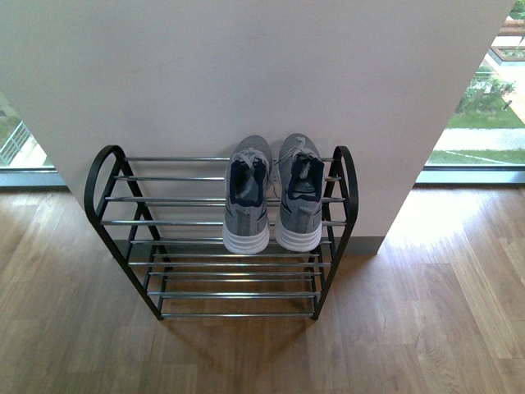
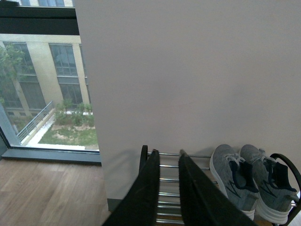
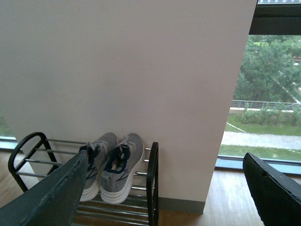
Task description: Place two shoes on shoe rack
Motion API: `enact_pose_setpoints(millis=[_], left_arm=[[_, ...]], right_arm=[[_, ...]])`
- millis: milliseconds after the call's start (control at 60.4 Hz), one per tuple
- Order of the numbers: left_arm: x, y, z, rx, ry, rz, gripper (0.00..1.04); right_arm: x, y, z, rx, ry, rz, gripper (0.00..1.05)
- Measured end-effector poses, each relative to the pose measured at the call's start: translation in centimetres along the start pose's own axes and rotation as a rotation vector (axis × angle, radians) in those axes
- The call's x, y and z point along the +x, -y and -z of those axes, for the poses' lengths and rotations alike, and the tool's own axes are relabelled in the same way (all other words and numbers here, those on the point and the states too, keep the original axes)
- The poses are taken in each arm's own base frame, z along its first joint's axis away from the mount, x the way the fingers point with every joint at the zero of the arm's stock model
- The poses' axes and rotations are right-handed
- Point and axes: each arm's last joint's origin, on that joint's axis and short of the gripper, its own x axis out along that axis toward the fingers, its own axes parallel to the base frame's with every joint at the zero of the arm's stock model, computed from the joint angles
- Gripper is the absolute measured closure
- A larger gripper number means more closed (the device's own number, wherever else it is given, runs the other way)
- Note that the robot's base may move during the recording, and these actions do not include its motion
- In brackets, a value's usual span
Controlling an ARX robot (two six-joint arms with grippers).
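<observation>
Both grey shoes are on the shoe rack (image 1: 172,199) already. The left sneaker (image 1: 248,201) and right sneaker (image 1: 300,197) sit side by side on the top tier, just right of center in the front view. They take up the right half of the rods, w/ the right one up against the rounded black side frame. Toes point at the wall, white heels face the cam and hang a bit over the front rod, and the navy collars are visible from above. They look touching or v close to it, can't tell 100%. The left half of the top tier is bare rods, and the lower tiers that show are just chrome bars too. The rack stands on the wood floor (image 1: 426,328) at the bottom of the frame, backed against a plain white wall (image 1: 246,74) that fills the upper middle. There's a window (image 1: 484,123) w/ greenery outside at the far right edge and another sliver of glass at the far left. In the left wrist view the left gripper (image 2: 168,155) has its two dark fingers pulled almost together, only a thin slit between them and nothing in it. It's up in the air and aimed at the rack. In the right wrist view the right gripper (image 3: 165,155) is spread wide, w/ one finger at each bottom corner of the frame. It's holding nothing either, and the shoes + rack show between the fingers, well apart from them.
</observation>
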Motion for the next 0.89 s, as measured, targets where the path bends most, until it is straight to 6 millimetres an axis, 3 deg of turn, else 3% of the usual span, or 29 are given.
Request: enact_pose_setpoints(millis=[463,893], left_arm=[[0.00,0.00,0.00,0.001,0.000,0.000,0.08],[0.00,0.00,0.00,0.003,0.000,0.000,0.09]], right_arm=[[0.00,0.00,0.00,0.000,0.000,0.000,0.09],[0.00,0.00,0.00,0.000,0.000,0.002,0.09]])
